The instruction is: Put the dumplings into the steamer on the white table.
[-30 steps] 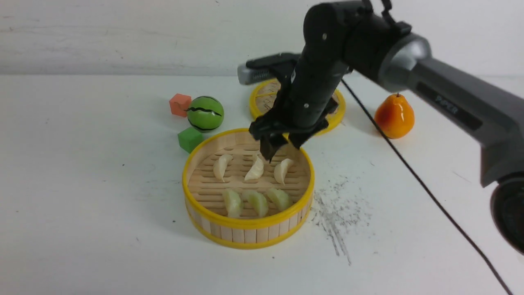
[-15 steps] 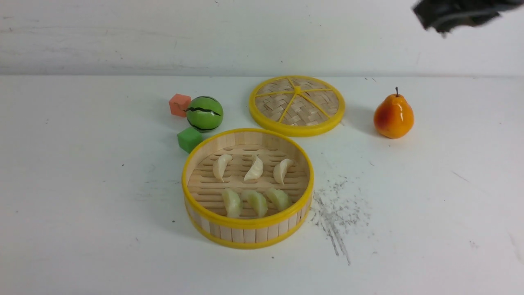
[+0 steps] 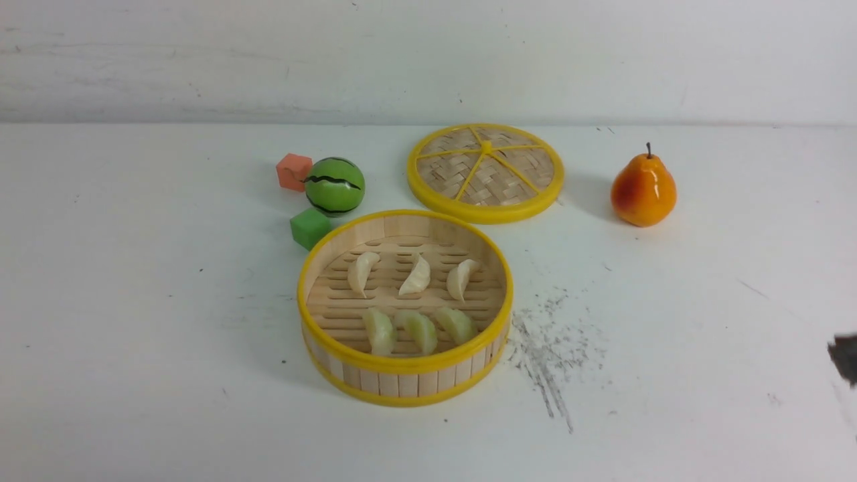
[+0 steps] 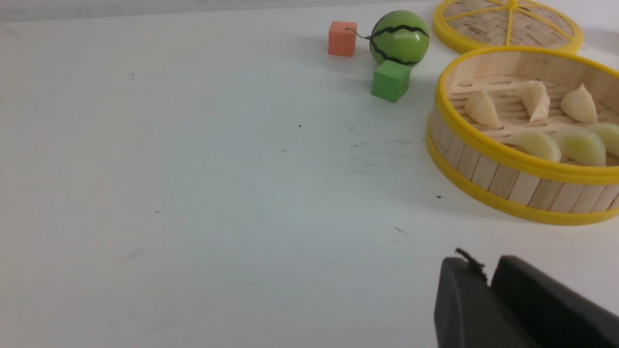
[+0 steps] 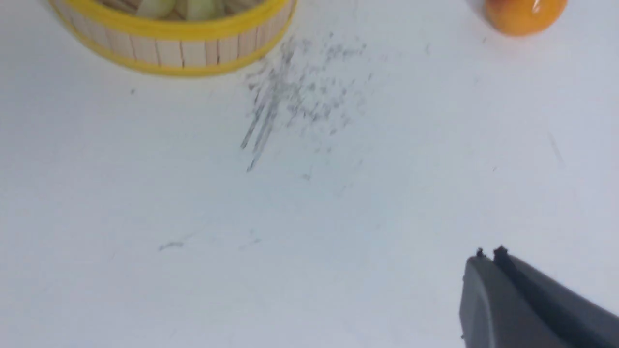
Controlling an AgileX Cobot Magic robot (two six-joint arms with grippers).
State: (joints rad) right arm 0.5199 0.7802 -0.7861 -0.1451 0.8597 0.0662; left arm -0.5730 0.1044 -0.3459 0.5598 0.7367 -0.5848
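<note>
The steamer (image 3: 402,383) stands mid-table on the white table (image 3: 167,301). Inside it lie the dumplings: three cream ones (image 3: 417,276) in the back row and three pale green ones (image 3: 422,331) in the front row. My left gripper (image 4: 486,270) hovers low over bare table, apart from the steamer (image 4: 508,154), its jaws slightly open with nothing between them. My right gripper (image 5: 488,256) is shut and empty, over bare table well clear of the steamer (image 5: 169,48). In the front view only a dark blurred bit of the right arm (image 3: 845,358) shows at the right edge.
The flat woven lid (image 3: 486,171) lies behind the steamer. A green striped ball (image 3: 335,185), an orange-red cube (image 3: 294,171) and a green cube (image 3: 310,227) sit at its back left. An orange pear (image 3: 643,191) stands at the back right. Grey scratch marks (image 3: 552,348) lie right of the steamer.
The right arm, over the steamer with its jaws apart a second ago, has pulled away up and to the right, and its jaws have shut. The dumplings have not moved.
</note>
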